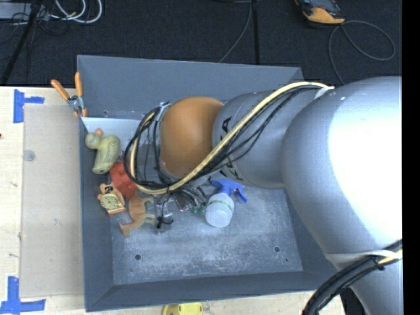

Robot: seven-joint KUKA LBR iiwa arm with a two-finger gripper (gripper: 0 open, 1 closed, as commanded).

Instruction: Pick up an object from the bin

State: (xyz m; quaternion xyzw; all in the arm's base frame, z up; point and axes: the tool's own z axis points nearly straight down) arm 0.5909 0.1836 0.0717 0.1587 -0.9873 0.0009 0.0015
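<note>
Gripper (161, 215) sits low in the left-centre of the grey bin (216, 258), under the orange wrist cover (187, 133) and its looped cables (141, 156); whether it is spread or pressed together cannot be told, since the wrist and the clutter hide that; nothing is visibly held. Nearest thing is a tan toy figure (134, 216) lying on the bin floor just to the view's left of the gripper, touching or nearly so, cannot tell which; probably the pick target, judged from closeness only. Just beside it is a small orange clock-like toy (111, 201); above that a red lump (123, 179) lies partly under the cables; an olive-green duck-shaped toy (104, 151) lies further up by the left wall. On the gripper's other side lies a white bottle (219, 212) with a blue spray top (230, 190), near but apart. Risks from here, as a judgement: the left-hand things are packed close, so a grasp could catch two at once; it could also nip the figure by a thin limb, so it slips out on the lift; the figure looks flat and irregular, so an off-centre grip could twist it; the hanging cables are close to the red lump and could drag it; pressing down could shove the figure toward the wall instead of gripping it; the bottle is round and may roll if bumped.
</note>
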